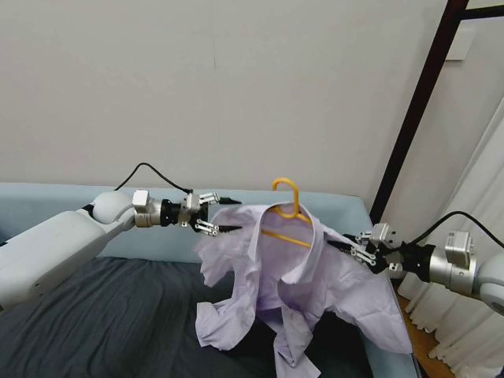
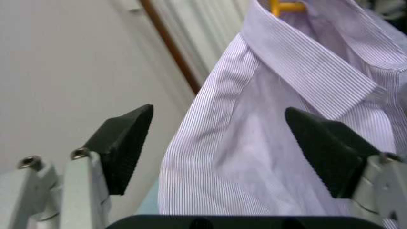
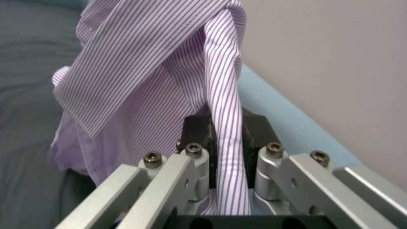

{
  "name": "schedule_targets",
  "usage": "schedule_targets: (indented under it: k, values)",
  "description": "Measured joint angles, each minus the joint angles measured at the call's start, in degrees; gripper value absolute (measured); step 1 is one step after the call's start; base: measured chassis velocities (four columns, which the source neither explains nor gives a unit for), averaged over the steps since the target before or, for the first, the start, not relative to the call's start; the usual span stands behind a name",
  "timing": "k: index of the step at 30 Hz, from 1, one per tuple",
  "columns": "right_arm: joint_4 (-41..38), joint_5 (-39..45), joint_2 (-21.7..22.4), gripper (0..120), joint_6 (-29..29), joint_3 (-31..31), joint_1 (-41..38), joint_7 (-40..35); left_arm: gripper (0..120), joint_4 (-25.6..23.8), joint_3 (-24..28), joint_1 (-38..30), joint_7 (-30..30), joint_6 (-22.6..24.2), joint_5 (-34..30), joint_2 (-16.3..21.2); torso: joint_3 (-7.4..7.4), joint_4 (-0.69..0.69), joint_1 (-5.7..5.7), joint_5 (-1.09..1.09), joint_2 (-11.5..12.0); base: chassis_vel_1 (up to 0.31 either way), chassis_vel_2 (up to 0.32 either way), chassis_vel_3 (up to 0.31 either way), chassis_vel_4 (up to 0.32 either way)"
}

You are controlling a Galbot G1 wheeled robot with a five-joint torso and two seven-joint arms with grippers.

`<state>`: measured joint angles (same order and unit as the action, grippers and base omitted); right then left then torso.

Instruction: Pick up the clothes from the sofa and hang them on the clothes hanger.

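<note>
The sofa (image 1: 47,197) ran across the head view from 9 o'clock toward 4 o'clock, with a pale blue back and a dark grey seat (image 1: 94,315). Above the seat, just toward 6 o'clock of the picture's centre, hung the lilac striped shirt (image 1: 268,291). Its shoulders were lifted level with both grippers and its tails trailed down to the cushion at 6 o'clock.

The left gripper (image 1: 235,216) reached in from 9 o'clock and met the shirt's shoulder at the collar's 9 o'clock side. In the left wrist view its black pads (image 2: 130,143) stood wide apart. The shoulder and collar of the shirt (image 2: 254,143) lay in the gap and beyond it, and no fold was pressed between the pads. Whether a fingertip brushed the cloth could not be told.

The right gripper (image 1: 340,246) came in from 4 o'clock and sat at the shirt's other shoulder, at 3 o'clock of the collar. The right wrist view showed its pads (image 3: 194,131) pressed together on a narrow fold of the shirt (image 3: 146,71), with the cloth rising from the pinch and the sofa's blue edge (image 3: 286,114) beside it.

Smallest was the yellow hanger (image 1: 287,209). It sat inside the collar between the two grippers, hook up at 12 o'clock of the shirt and tilted a little — its neck also showed at the collar in the left wrist view (image 2: 283,6).
</note>
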<state>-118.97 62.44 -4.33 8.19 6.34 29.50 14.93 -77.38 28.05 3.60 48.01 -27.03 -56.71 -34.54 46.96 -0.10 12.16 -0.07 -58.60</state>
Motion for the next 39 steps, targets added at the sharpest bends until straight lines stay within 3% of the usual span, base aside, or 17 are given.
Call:
schedule_targets:
  k: [3,5,7,10,15,21,27,30,31,39]
  values:
    - [0.0,7.6,0.5,7,3.0,-2.8,-1.3,-2.2,99,-4.7,-6.6,8.3,-5.0,-0.1,-1.8,3.3,0.0,0.11,-0.01,0.0,0.0,0.0,0.0,0.0,0.0]
    - [-0.1,9.2,1.0,7,3.7,-3.5,-1.9,-2.9,99,-5.9,-7.8,10.0,-5.9,-0.2,-2.6,3.8,0.0,0.11,-0.01,0.01,0.0,0.0,0.0,0.0,0.0]
    - [0.1,12.4,2.0,7,5.1,-5.4,-3.1,-4.1,100,-9.1,-13.6,16.6,-8.6,-0.2,-4.5,4.3,-0.01,0.0,-0.01,0.03,0.0,0.0,0.0,0.0,0.0]
    - [0.0,14.7,4.3,7,6.5,-7.3,-3.8,-5.1,100,-12.9,-22.2,27.4,-12.3,-0.2,-4.7,4.2,-0.01,0.0,-0.01,0.02,0.0,0.0,0.0,0.0,0.0]
    - [-0.7,15.9,7.1,7,7.0,-8.2,-4.2,-5.8,100,-17.9,-27.2,36.9,-17.1,-0.8,-3.3,4.2,-0.01,0.04,-0.01,0.02,0.0,0.0,0.0,0.0,0.0]
    - [-1.2,19.0,10.8,7,7.8,-10.9,-3.9,-9.7,100,-29.3,-29.4,50.1,-27.1,-2.2,3.0,1.5,-0.01,0.02,-0.01,0.03,0.0,0.0,0.0,0.0,0.0]
    - [-1.4,21.0,12.4,7,8.0,-13.4,-3.1,-10.8,100,-32.1,-25.9,50.6,-31.2,-1.9,6.5,-1.2,-0.01,0.04,-0.02,0.04,0.0,0.0,0.0,0.0,0.0]
    - [-1.5,22.9,13.6,7,8.4,-15.3,-2.6,-11.5,100,-32.4,-22.7,46.6,-38.6,0.3,7.0,-4.2,0.0,0.02,-0.01,0.03,0.0,0.0,0.0,0.0,0.0]
    - [-1.5,22.9,13.6,7,8.4,-15.3,-2.6,-11.5,100,-32.4,-22.7,46.6,-38.6,0.3,7.0,-4.2,0.0,0.02,-0.01,0.03,0.0,0.0,0.0,0.0,0.0]
    - [-2.5,24.1,15.6,7,8.5,-16.5,-2.3,-11.6,100,-38.3,-14.0,32.1,-53.1,9.5,0.4,-9.2,0.0,0.03,-0.01,0.04,0.0,0.0,0.0,0.0,0.0]
